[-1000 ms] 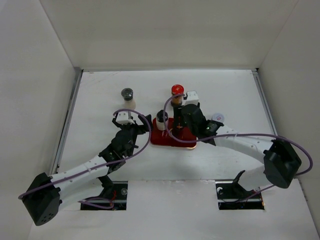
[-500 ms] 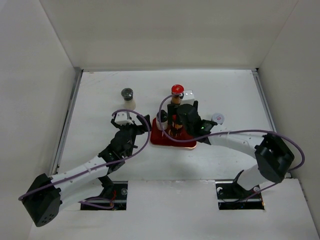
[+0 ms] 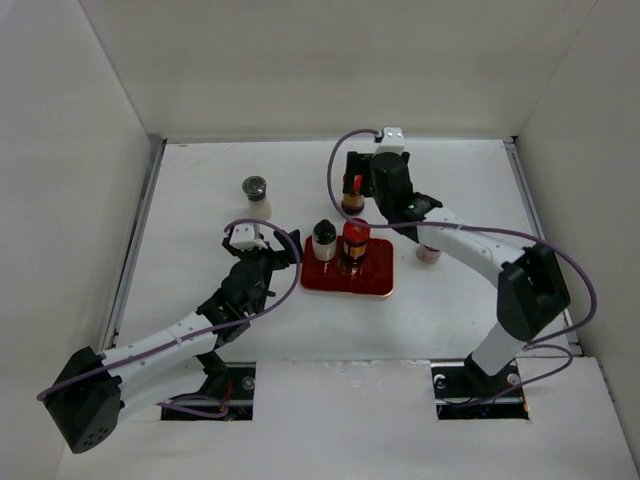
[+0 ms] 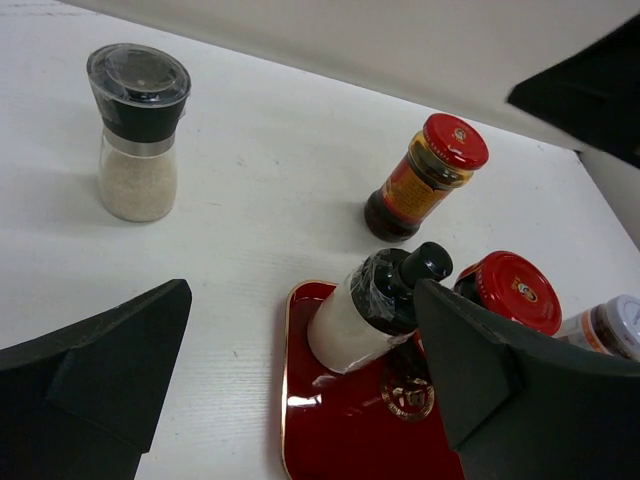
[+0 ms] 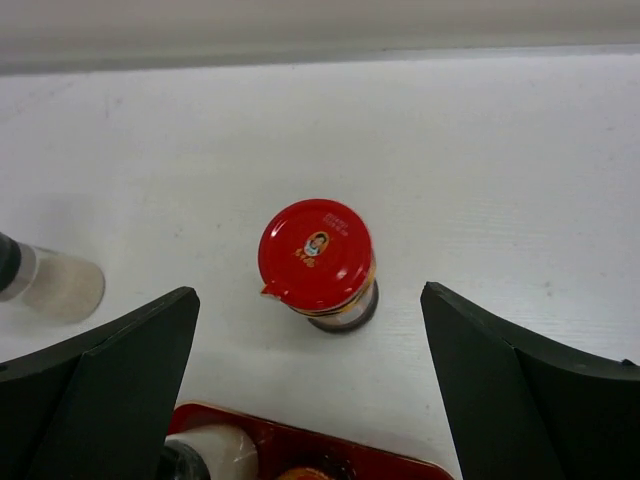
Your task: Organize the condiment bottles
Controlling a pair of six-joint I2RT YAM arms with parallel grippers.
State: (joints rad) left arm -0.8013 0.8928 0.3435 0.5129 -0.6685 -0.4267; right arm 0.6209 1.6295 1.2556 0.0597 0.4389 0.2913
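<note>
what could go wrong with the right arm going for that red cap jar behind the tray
The right gripper is open over the red-capped jar; a grip on the cap alone could slip or tip it. The red tray already holds a black-capped white bottle and a second red-capped jar, so setting it down could knock them.

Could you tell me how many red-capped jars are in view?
2. One red-capped jar stands on the red tray beside the black-topped bottle; the other jar stands on the table beyond the tray.
</note>
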